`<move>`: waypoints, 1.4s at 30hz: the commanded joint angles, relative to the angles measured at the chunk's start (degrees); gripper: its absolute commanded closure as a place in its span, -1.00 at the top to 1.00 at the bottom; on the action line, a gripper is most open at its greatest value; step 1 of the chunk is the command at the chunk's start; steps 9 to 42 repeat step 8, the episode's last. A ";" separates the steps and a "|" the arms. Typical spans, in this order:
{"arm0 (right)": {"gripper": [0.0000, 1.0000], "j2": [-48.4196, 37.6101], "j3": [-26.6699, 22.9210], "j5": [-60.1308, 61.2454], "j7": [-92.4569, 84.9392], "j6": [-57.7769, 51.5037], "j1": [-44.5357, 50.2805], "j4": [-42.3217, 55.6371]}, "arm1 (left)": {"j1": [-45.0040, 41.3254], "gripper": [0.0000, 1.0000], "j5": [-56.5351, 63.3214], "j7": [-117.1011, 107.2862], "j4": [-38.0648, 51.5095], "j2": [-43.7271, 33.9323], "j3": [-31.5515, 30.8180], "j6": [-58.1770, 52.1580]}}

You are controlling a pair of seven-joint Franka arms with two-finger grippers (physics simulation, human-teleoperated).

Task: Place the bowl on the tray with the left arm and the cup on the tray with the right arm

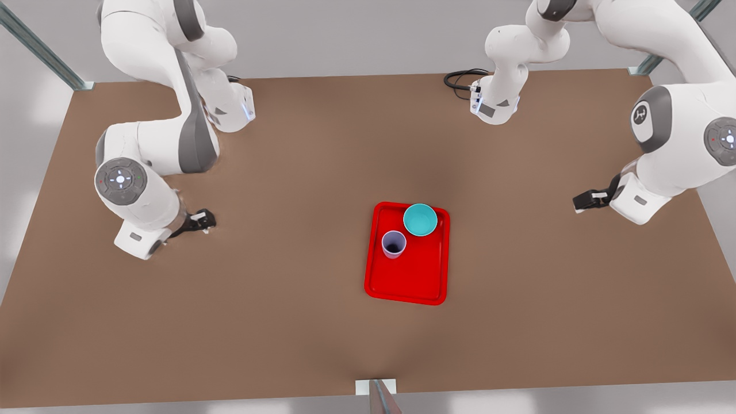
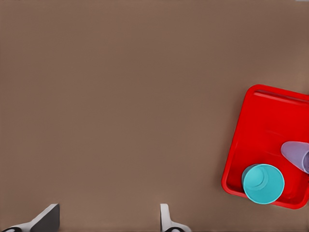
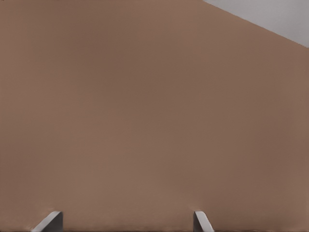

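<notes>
A brown table (image 1: 287, 322) with a black cable (image 1: 460, 77) at its far edge.

The brown bench (image 1: 287, 322) lies bare across the lower and middle left of the front view. At centre frame the red tray (image 1: 411, 282) is occupied at its upper end by the bowl (image 1: 420, 219) and the cup (image 1: 394, 244), set just beside each other; its lower half is left free. A black cable (image 1: 460, 79) is looped at upper right, well apart from the tray.
</notes>
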 commanded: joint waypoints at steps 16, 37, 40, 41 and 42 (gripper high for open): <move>1.00 -3.47 0.21 -0.19 0.48 1.18 -2.56 -3.96 | -0.81 1.00 0.01 0.34 1.16 0.27 -0.08 -0.61; 1.00 -3.47 0.21 -0.19 0.48 1.18 -2.56 -3.96 | -0.81 1.00 0.01 0.34 1.16 0.27 -0.08 -0.61; 1.00 -3.47 0.21 -0.19 0.48 1.18 -2.56 -3.96 | -0.81 1.00 0.01 0.34 1.16 0.27 -0.08 -0.61; 1.00 -3.47 0.21 -0.19 0.48 1.18 -2.56 -3.96 | -0.81 1.00 0.01 0.34 1.16 0.27 -0.08 -0.61; 1.00 -3.47 0.21 -0.19 0.48 1.18 -2.56 -3.96 | -0.81 1.00 0.01 0.34 1.16 0.27 -0.08 -0.61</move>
